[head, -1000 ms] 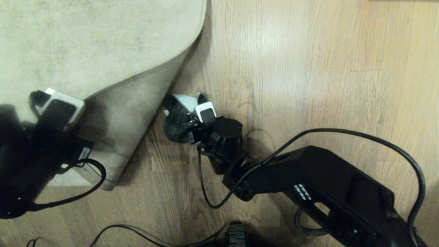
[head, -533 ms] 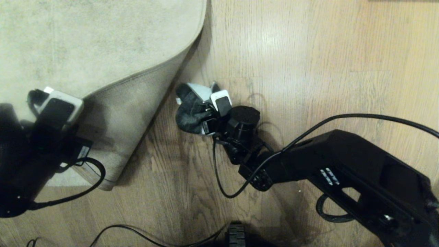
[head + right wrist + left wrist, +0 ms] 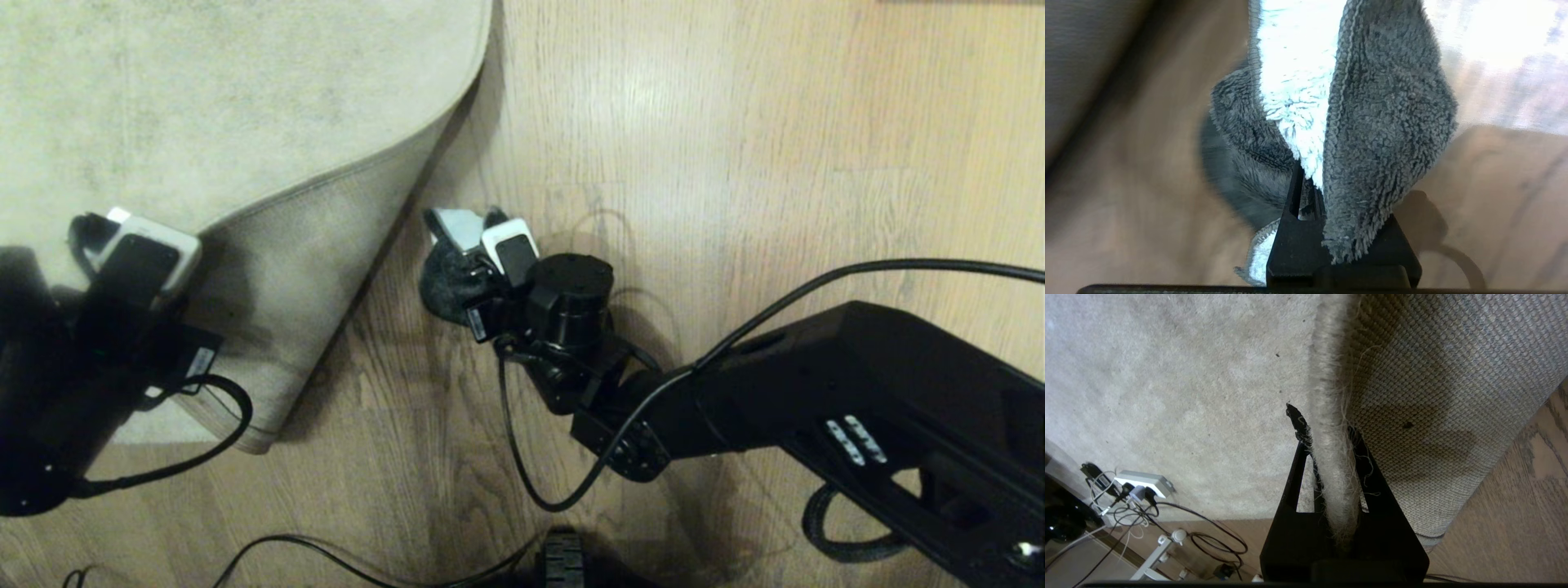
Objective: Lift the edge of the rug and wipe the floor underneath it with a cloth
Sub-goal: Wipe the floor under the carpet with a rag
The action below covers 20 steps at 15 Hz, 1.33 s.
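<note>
The pale rug (image 3: pixel 204 90) fills the upper left of the head view, its near corner folded up so the woven backing (image 3: pixel 302 269) shows. My left gripper (image 3: pixel 1327 441) is shut on the rug (image 3: pixel 1167 388) edge, holding it off the wood floor (image 3: pixel 735 163). In the middle, my right gripper (image 3: pixel 1314 183) is shut on the dark grey and pale blue cloth (image 3: pixel 1372 114), which is held a little above the floor (image 3: pixel 1494 183) just right of the raised flap. The cloth (image 3: pixel 447 278) bunches ahead of the right gripper (image 3: pixel 469 273).
A black cable (image 3: pixel 522 457) loops from the right arm over the floor, and another cable (image 3: pixel 326 555) lies along the near edge. The left wrist view shows a white power strip (image 3: pixel 1143 484) with tangled cords on the rug.
The right arm carried the cloth away from the raised flap and farther out, then drew it slightly back. The arm's body slid right. The left gripper and rug stayed put.
</note>
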Motion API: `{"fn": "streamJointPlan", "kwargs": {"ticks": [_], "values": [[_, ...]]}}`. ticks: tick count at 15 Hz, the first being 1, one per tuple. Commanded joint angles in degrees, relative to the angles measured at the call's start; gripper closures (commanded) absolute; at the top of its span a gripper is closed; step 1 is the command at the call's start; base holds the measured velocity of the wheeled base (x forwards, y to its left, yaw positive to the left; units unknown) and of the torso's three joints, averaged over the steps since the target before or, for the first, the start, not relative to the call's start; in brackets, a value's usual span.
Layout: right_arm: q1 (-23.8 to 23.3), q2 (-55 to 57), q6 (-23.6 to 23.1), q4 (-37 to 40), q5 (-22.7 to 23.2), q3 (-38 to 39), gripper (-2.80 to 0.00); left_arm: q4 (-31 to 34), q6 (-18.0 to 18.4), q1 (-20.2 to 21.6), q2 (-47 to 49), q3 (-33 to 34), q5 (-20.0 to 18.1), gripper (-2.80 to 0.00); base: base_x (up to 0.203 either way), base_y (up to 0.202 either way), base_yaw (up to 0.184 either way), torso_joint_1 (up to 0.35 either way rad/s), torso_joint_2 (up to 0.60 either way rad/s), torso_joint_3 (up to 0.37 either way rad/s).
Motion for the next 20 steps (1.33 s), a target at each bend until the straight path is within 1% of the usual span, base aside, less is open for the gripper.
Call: {"fn": "streamJointPlan", "kwargs": {"ticks": [1,2,4,9,11,14,16,20], "values": [[3.0,-1.5,0.0,1.4,-0.2,1.1,0.0,-0.3,0.2,-0.5,0.2,0.0,0.1,0.0,0.0,0.0,0.0,0.0,0.0,0.0],[3.8,-1.4,0.0,1.7,-0.5,1.1,0.0,-0.3,0.2,-0.6,0.2,0.0,0.0,0.0,0.0,0.0,0.0,0.0,0.0,0.0],[4.4,-0.8,1.5,1.7,-0.6,1.9,0.0,-0.3,0.3,-0.4,0.3,0.0,0.1,0.0,0.0,0.0,0.0,0.0,0.0,0.0],[5.8,1.9,6.7,0.9,-0.6,8.8,0.0,-0.3,0.1,-0.3,0.4,-0.1,0.1,0.0,0.0,0.0,0.0,0.0,0.0,0.0],[6.5,4.2,7.9,0.8,-0.6,9.4,0.0,-0.4,0.1,-0.2,0.4,-0.2,0.1,0.0,0.0,0.0,0.0,0.0,0.0,0.0],[8.5,8.1,8.4,0.4,-0.6,9.2,0.0,-0.4,0.0,-0.2,0.4,-0.4,0.1,0.0,0.0,0.0,0.0,0.0,0.0,0.0],[10.0,10.7,9.8,-0.9,-0.7,9.2,0.0,-1.5,0.3,-0.2,0.4,-0.2,0.1,0.0,0.0,0.0,0.0,0.0,0.0,0.0],[10.2,15.0,10.2,-8.0,-0.8,9.5,0.0,-2.1,0.4,-0.2,0.6,0.0,0.1,0.0,0.0,0.0,0.0,0.0,0.0,0.0]]}}
